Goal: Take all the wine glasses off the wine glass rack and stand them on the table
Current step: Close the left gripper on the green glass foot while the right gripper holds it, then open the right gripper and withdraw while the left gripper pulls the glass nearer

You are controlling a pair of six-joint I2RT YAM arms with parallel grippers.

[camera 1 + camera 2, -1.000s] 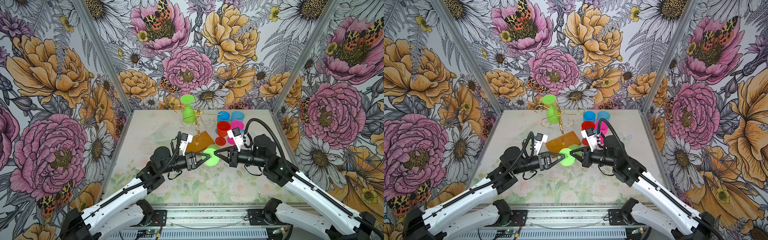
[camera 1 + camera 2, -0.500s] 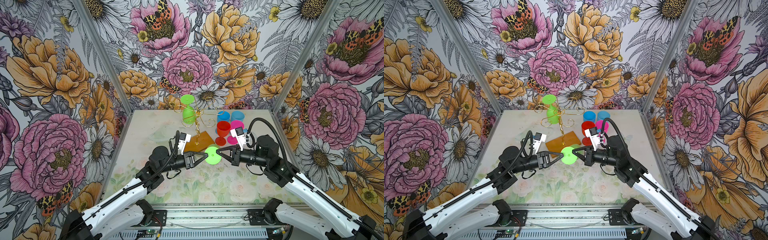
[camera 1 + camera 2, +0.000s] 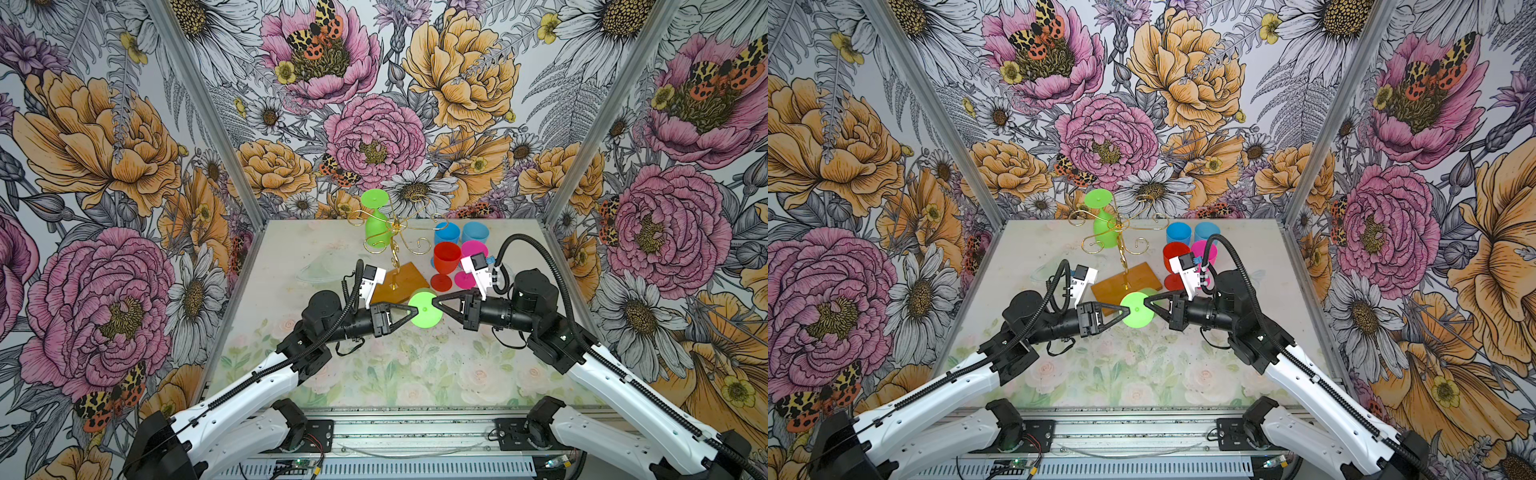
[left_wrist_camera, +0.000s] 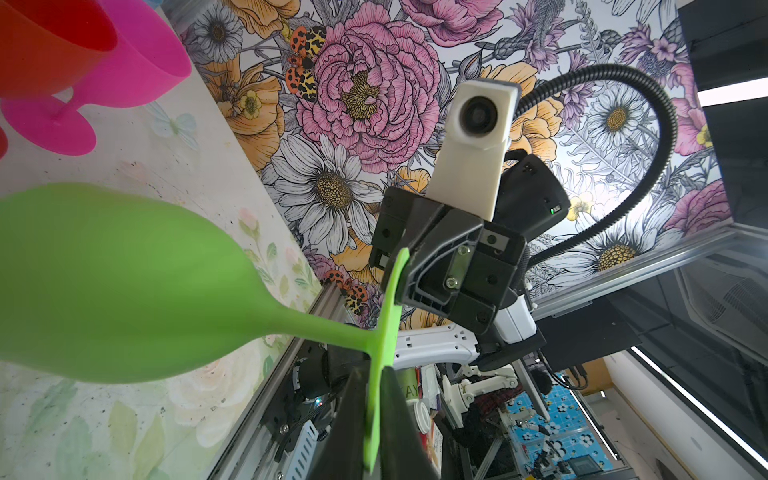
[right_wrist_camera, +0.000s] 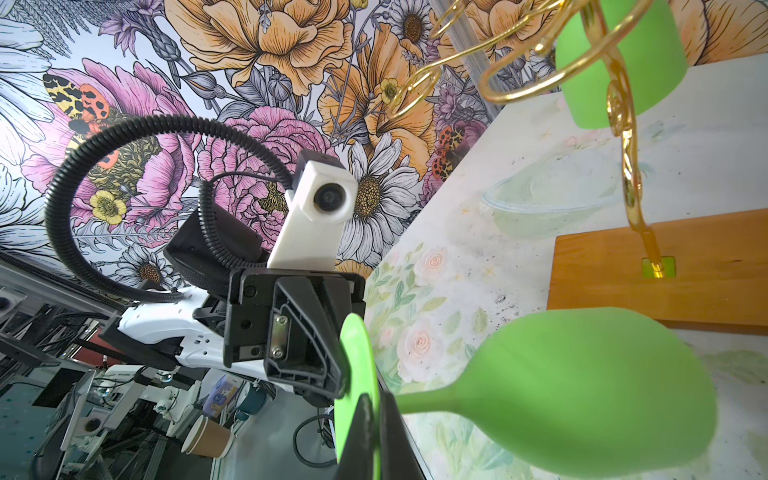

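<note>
A green wine glass (image 3: pixel 424 309) hangs bowl down just in front of the rack's wooden base (image 3: pixel 401 282), off the gold wire wine glass rack (image 3: pixel 395 232). My left gripper (image 3: pixel 414 309) is shut on the left edge of its round foot. From the opposite side my right gripper (image 3: pixel 434 302) is shut on the right edge. The left wrist view shows the foot's thin edge (image 4: pixel 374 415) clamped between my fingers, with the bowl (image 4: pixel 124 282) beside it. The right wrist view shows the same grip on the foot (image 5: pixel 357 374). A second green glass (image 3: pixel 376 224) hangs upside down on the rack.
Red (image 3: pixel 446 259) and pink (image 3: pixel 471 253) wine glasses stand right of the rack, close behind my right wrist. Two blue cups (image 3: pixel 446 232) stand behind them. A clear dish-like shape (image 3: pixel 324 266) lies left of the wooden base. Patterned walls enclose three sides.
My left gripper has closed onto the foot of the green glass. The right gripper has stayed shut on it, and the glass has hardly moved.
</note>
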